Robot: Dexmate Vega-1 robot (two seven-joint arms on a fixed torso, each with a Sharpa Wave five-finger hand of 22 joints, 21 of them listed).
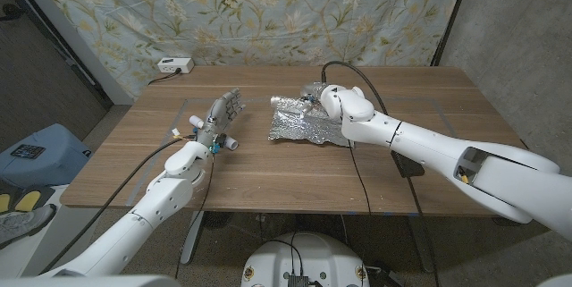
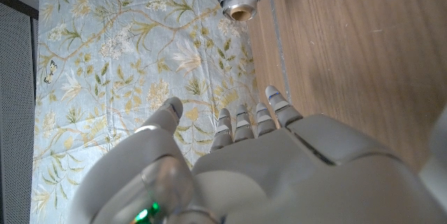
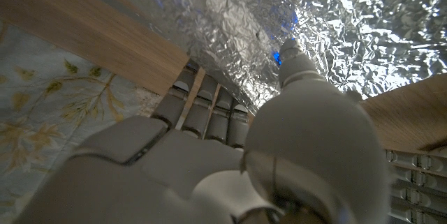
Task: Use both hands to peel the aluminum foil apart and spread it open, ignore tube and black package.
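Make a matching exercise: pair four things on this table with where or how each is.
Things:
1. foil
2. left hand
3. right hand
4. power strip

States:
A. at the far left edge, by the curtain
B. on the foil
C. open, holding nothing
D. crinkled, mid-table

Pairs: 1-D, 2-C, 3-B, 4-A

**White arms, grey hands**

Both arms wore smooth white rounded shells. The left hand [image 1: 222,111] was grey and segmented, with a green light glowing at its wrist. The right hand [image 3: 230,161] looked pale grey. Black cables trailed along each arm.
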